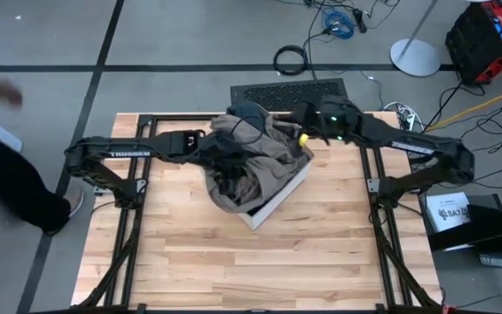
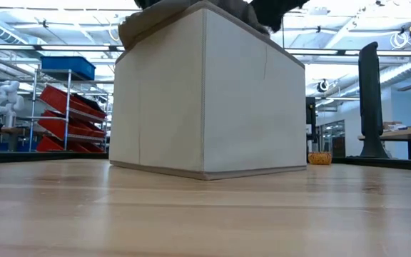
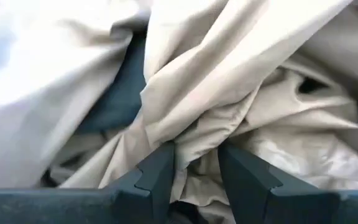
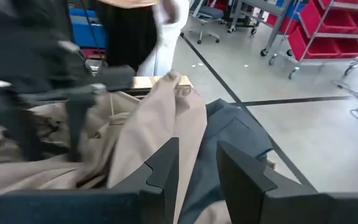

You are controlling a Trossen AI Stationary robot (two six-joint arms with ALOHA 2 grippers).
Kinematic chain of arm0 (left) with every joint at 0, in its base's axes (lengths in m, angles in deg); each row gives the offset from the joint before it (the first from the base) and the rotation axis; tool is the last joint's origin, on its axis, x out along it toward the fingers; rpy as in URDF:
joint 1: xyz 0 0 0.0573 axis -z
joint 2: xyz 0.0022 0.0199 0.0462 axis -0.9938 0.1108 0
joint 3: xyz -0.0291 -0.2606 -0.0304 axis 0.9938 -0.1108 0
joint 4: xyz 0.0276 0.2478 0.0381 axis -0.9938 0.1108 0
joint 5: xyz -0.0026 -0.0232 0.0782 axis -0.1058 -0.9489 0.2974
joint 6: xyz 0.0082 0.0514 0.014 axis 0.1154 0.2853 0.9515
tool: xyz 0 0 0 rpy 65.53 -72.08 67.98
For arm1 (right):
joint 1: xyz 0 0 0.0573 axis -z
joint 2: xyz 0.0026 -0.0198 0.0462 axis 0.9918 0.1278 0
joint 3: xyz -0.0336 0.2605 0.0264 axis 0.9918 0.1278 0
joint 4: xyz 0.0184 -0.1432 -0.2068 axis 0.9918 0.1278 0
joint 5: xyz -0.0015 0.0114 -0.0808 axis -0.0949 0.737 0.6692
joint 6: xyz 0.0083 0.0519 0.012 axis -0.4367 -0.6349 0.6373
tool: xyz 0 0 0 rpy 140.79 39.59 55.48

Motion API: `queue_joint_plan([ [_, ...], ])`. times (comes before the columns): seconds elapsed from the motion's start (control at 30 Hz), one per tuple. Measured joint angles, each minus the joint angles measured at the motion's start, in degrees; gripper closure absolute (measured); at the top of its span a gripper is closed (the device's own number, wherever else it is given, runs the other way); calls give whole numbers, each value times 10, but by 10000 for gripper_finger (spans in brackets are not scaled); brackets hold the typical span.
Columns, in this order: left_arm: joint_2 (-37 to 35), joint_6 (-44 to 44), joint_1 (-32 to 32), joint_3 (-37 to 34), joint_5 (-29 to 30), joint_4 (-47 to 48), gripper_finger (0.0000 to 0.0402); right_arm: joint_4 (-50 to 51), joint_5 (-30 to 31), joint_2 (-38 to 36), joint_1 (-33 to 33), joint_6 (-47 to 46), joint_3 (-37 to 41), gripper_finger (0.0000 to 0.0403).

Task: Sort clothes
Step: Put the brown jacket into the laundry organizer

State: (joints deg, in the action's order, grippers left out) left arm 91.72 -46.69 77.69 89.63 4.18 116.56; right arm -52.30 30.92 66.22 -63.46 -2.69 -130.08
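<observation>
Taupe-brown piece (image 1: 260, 161): one; you see it heaped over the top of the box, spilling past the rim on the side toward the left arm.
Dark piece (image 1: 249, 112): one, bunched at the far edge of the heap; in the right wrist view it lies just beside the taupe cloth (image 4: 160, 130).
Other garments: you can make out pale and dark folds under the taupe cloth in the left wrist view; no count possible.
Box (image 1: 277, 202): one, pale-sided, set at an angle near the table's far middle; only its near corner rim shows bare from above.
Left gripper (image 3: 196, 168): one, down in the heap, its fingers (image 3: 160, 171) part open around a fold of the taupe cloth.
Right gripper (image 4: 196, 163): one, at the far right corner of the box; taupe and dark cloth show between its fingers (image 4: 166, 163), which are part open.
Table (image 1: 234, 262): one wooden top; the near half lies bare, with bare strips on both sides of the box.
Person (image 1: 11, 179): one, in dark clothing, on the floor beyond the table's left edge.
</observation>
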Motion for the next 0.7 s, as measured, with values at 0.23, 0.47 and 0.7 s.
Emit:
queue_joint_plan([
  [0.23, -23, 17, 23, 24, 32, 14, 267, -127, -33, 101, 22, 16, 0, 305],
  [0.47, -89, 40, 43, 25, 114, 13, 267, -236, -33, 192, 22, 16, 0, 305],
  [0.7, -150, 39, 68, 25, 76, 4, 267, -243, -30, 274, 22, 22, -1, 305],
])
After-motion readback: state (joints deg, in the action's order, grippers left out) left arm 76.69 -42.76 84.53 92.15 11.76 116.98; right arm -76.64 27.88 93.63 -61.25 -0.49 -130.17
